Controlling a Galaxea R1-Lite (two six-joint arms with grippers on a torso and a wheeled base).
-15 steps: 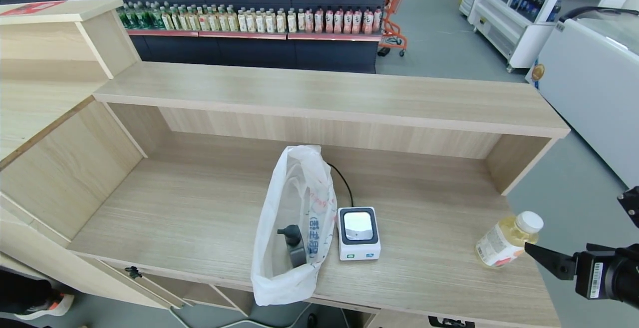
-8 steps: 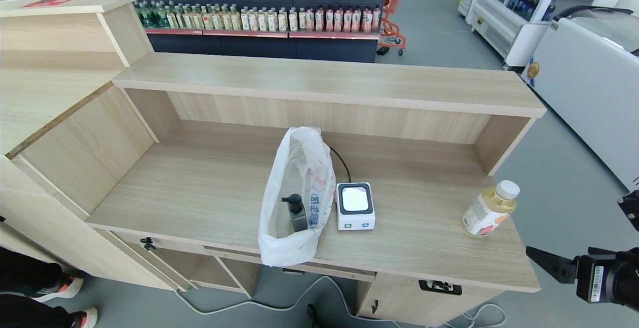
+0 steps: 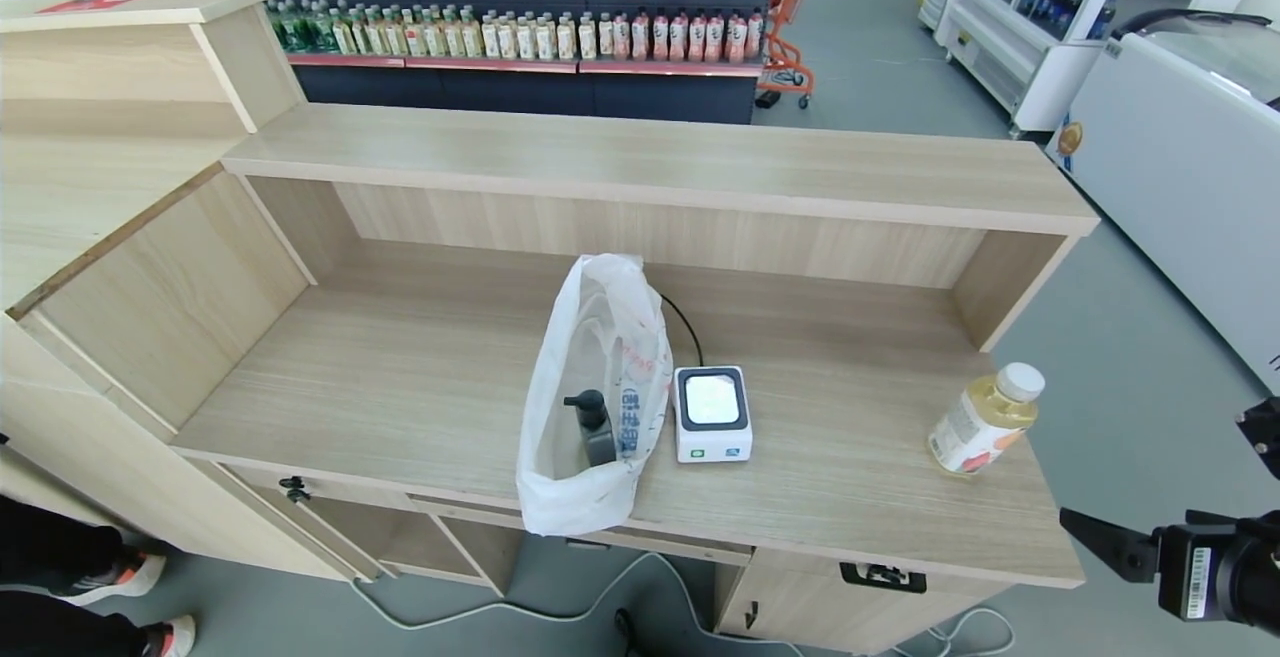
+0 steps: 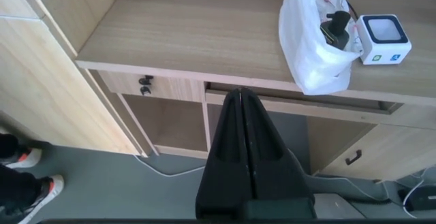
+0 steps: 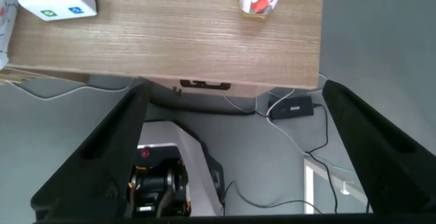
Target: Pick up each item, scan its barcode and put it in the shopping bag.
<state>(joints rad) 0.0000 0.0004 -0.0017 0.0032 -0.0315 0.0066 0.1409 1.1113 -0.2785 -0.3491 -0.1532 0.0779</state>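
Now your head camera has pulled back from the pale wooden checkout counter (image 3: 400, 387): a second ago the counter sat closer, with its drawers and cable partly hidden, and the whole scene shifted together, so the things themselves have not moved. In the last half second almost nothing has changed.

Your right gripper (image 5: 235, 88) is spread wide with nothing between its fingers. It hangs off the near edge of the counter, clear of the small clear bottle of yellow liquid with a white cap (image 3: 985, 420). A second ago its fingertip showed just beside that bottle; they are now apart. The bottle stands upright near the counter's right end, untouched.

Your left gripper (image 4: 240, 101) is closed flat on nothing, held high in front of the counter.

The white plastic shopping bag (image 3: 560, 387) stands open mid-counter with a dark pump bottle (image 3: 592, 427) already inside. The white box scanner with a glass top (image 3: 712, 414) is touching or just beside its right side.

So you likely have one item bagged and the yellow bottle left to pick, scan and bag.
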